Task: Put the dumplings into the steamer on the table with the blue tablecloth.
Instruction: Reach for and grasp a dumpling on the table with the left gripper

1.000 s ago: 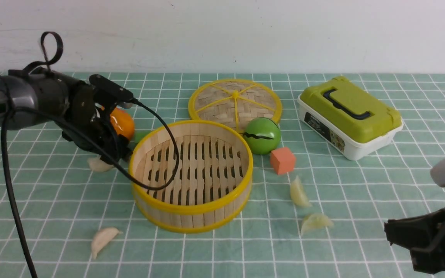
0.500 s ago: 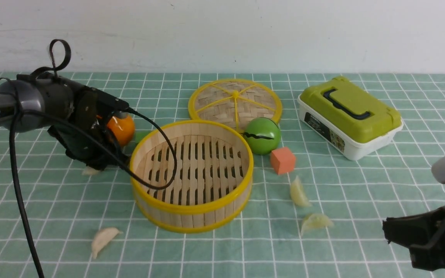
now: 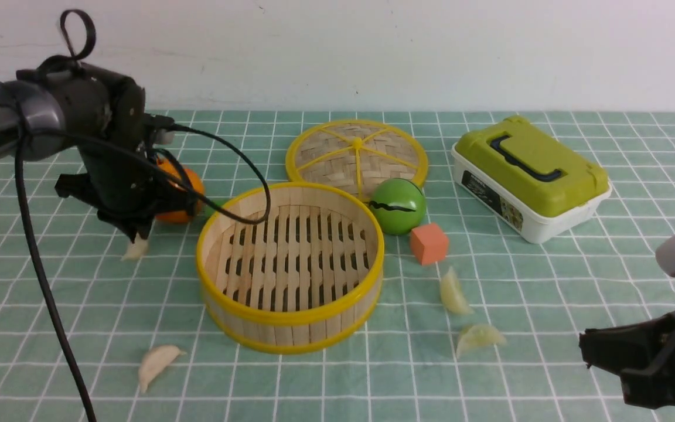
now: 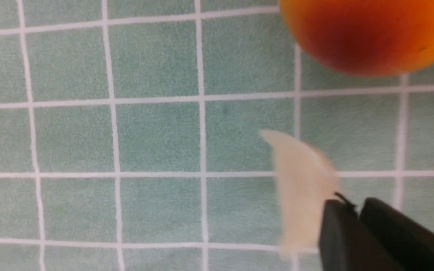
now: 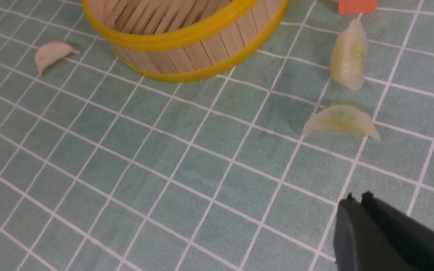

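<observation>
Clamping the left end effector (image 3: pixel 137 235) shut on a dumpling (image 3: pixel 135 250) by its edge, at nine o'clock of the steamer (image 3: pixel 289 319), near the orange (image 4: pixel 371 34); holding the right end effector (image 5: pixel 356 197) closed on nothing over the blue tablecloth (image 5: pixel 164 158), two dumplings (image 3: pixel 453 293) lying at four o'clock.

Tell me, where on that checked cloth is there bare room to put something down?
Widest bare patch: the near strip in front of the steamer, between the near-left dumpling and the nearest right dumpling. Also bare: cloth between the green box and the right gripper. Crowded: behind the steamer, where orange, lid, green ball and cube bunch.
</observation>
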`<action>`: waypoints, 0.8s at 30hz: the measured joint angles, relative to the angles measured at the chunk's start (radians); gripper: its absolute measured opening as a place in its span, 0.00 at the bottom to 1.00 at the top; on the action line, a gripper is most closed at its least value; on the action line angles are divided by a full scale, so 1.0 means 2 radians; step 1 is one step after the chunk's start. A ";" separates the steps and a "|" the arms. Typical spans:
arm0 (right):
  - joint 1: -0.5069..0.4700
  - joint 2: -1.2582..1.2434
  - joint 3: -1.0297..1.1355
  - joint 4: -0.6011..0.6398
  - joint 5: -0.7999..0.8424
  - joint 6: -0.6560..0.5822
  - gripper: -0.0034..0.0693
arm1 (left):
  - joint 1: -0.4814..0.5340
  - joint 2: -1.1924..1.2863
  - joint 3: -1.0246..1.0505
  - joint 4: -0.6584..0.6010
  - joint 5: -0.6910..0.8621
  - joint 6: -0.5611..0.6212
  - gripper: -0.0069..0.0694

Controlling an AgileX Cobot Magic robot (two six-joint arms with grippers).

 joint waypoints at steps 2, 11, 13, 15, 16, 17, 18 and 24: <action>0.000 0.000 0.000 0.000 -0.001 0.000 0.07 | -0.002 -0.010 -0.029 -0.053 0.022 0.017 0.07; 0.000 0.002 0.000 0.000 -0.011 0.000 0.08 | -0.039 -0.028 -0.070 -0.194 0.026 0.077 0.07; 0.000 0.004 0.000 0.000 -0.011 0.000 0.08 | -0.031 -0.025 -0.070 -0.168 0.026 0.055 0.07; 0.000 0.006 0.000 0.001 -0.011 0.000 0.08 | -0.012 -0.022 -0.070 -0.147 0.026 0.029 0.07; 0.000 0.007 0.000 0.001 -0.011 0.000 0.08 | -0.005 -0.021 -0.070 -0.144 0.028 0.025 0.07; 0.000 0.009 0.000 0.001 -0.011 0.000 0.08 | 0.010 -0.019 -0.070 -0.140 0.034 0.019 0.07; 0.000 0.010 0.000 0.002 -0.011 0.000 0.08 | 0.022 -0.017 -0.070 -0.139 0.040 0.017 0.07; 0.000 0.020 0.000 0.013 -0.012 0.000 0.08 | 0.054 0.019 -0.070 -0.105 0.060 0.037 0.26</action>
